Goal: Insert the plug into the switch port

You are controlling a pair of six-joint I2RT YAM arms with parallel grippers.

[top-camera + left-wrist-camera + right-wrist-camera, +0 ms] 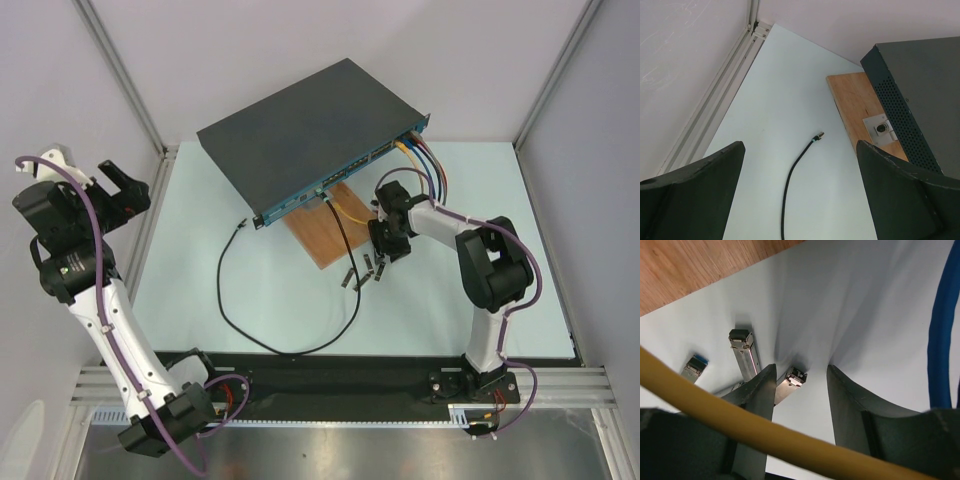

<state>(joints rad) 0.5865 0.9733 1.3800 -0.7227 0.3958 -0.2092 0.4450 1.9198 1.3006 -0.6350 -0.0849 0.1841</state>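
Note:
The switch [300,135] is a flat black box with a teal front face, at the back centre; its corner shows in the left wrist view [920,85]. A black cable's free plug [243,225] lies on the table left of the switch, also seen in the left wrist view [818,135]. Several small metal plug modules [368,268] lie in front of the wooden board. My right gripper [800,385] is open, low over them, with one module [790,381] between its fingers beside the left finger [757,395]. My left gripper [800,165] is wide open and empty, raised at the far left.
A brown wooden board [335,235] juts from under the switch's front, carrying a small metal socket [881,129]. A yellow cable [740,425] crosses close under the right wrist camera. Blue, orange and other cables [425,160] hang from the switch's right ports. The black cable loops towards the near edge [290,345].

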